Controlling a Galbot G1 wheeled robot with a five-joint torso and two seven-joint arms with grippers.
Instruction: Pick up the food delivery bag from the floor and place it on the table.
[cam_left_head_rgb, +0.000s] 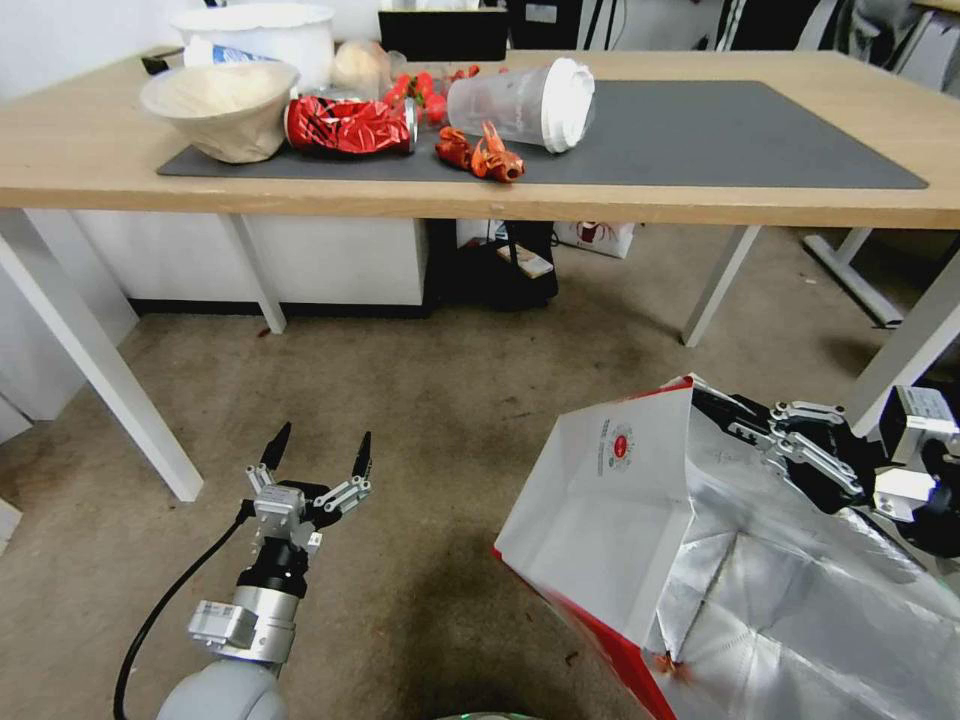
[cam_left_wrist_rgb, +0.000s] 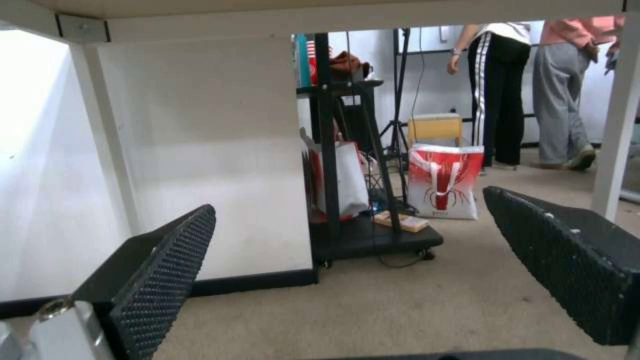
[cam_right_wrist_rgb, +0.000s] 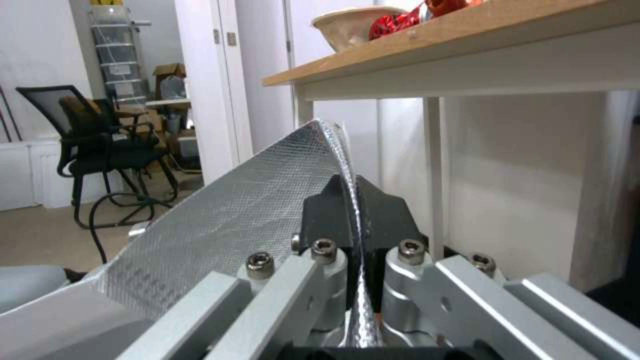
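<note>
Left gripper (cam_left_head_rgb: 318, 449) hung low over the floor (cam_left_head_rgb: 420, 400), fingers spread, idle; right gripper (cam_left_head_rgb: 735, 418) pinched the food delivery bag (cam_left_head_rgb: 600, 500) by its foil-lined rim, bag tilted at lower right; lift step underway, judged; next needs raising above the table (cam_left_head_rgb: 700, 200) edge.

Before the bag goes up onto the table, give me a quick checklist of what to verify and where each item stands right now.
1. Right gripper shut on the bag rim: ok, foil edge pinched between the jaws.
2. Bag off the floor: cannot tell, it is tilted and its bottom is out of view.
3. Free landing spot on the table: ok, the mat is bare on the right half.
4. Clutter clear of that spot: ok, the bowl, can and cup sit on the left half.
5. Left gripper out of the way: ok, open, low over the floor, apart from the bag.
</note>
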